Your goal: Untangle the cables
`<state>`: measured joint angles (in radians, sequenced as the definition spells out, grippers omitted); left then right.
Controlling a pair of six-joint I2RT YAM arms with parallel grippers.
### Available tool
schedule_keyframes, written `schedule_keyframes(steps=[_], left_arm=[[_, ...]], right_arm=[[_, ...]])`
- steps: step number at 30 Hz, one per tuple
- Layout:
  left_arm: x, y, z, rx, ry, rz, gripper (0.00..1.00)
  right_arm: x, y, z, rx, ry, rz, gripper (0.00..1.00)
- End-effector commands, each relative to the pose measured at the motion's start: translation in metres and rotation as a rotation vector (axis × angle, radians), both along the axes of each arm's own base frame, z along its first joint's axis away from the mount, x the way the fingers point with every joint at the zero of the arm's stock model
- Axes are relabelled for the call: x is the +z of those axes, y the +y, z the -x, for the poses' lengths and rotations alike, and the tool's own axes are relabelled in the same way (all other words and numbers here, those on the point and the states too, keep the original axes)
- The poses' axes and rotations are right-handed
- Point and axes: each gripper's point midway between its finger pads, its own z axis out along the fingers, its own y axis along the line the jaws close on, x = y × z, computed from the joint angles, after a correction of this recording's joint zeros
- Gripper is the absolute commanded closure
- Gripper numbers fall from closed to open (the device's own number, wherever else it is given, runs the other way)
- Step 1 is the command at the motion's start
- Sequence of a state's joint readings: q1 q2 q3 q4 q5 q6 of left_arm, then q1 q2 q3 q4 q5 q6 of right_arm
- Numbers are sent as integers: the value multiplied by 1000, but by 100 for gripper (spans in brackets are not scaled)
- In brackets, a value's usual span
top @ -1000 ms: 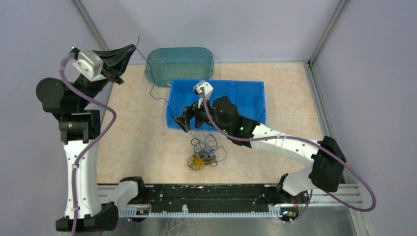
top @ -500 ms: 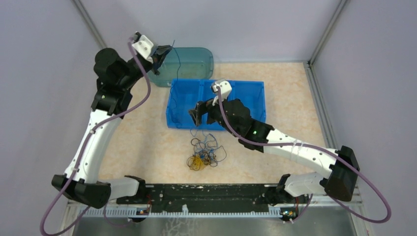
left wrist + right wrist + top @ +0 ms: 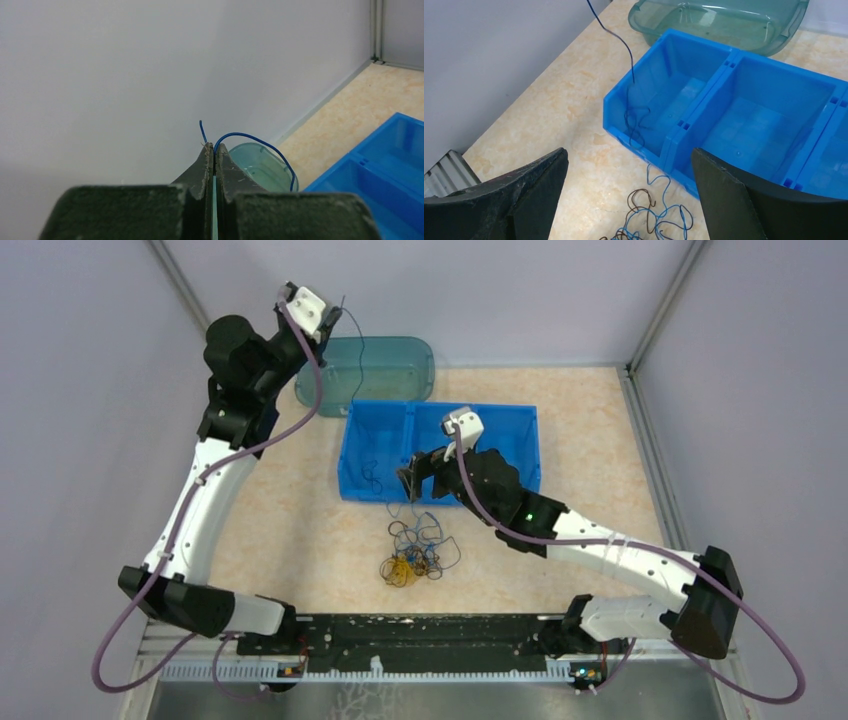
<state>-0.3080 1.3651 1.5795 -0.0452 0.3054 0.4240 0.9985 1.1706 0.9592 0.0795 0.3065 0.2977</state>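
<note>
Grey walls close in a beige tabletop (image 3: 280, 520), and we judge the job barely begun. Our blue bin (image 3: 510, 408) holds only the tail of one blue wire (image 3: 632, 65), coiled in its left compartment. We see nothing in the teal tub (image 3: 420, 345) behind. Most cables (image 3: 415, 552) lie clumped just before the bin. Left jaws, up high, pinch that wire's top end; right jaws gape wide above the bin's near wall, holding nothing.

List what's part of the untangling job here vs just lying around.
Job: blue cable, pinched in left gripper; cable tangle; blue bin, the cable's end dangling in it.
Lying about: teal tub.
</note>
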Motion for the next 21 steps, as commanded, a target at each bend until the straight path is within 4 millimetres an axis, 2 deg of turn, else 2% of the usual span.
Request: schedule_keyframes(steps=[1,5,7,9,14,18,21], left_arm=[[58,4,2,35,-141,34,100],[69,1,-4,38,-157,50,100],[63,-2,-5,36,-138,53,100],[47,-7,-7,27,-103,47,100],[-30,-17,-12,26,27,-34,100],[-100,-16,-13,33,144,-132,98],[-140,-14,-13,33,237,-219,97]], right_arm=[[18,-8,-1,-22,-34,-50,7],[16,-10,-1,-27,-29,-56,7],[13,-10,0,-27,-22,-56,7],[10,-11,0,-27,-14,-55,7],[7,-14,2,-33,-7,-52,8],[9,-19,4,-35,-11,-57,8],[9,-21,5,-37,-10,-57,8]])
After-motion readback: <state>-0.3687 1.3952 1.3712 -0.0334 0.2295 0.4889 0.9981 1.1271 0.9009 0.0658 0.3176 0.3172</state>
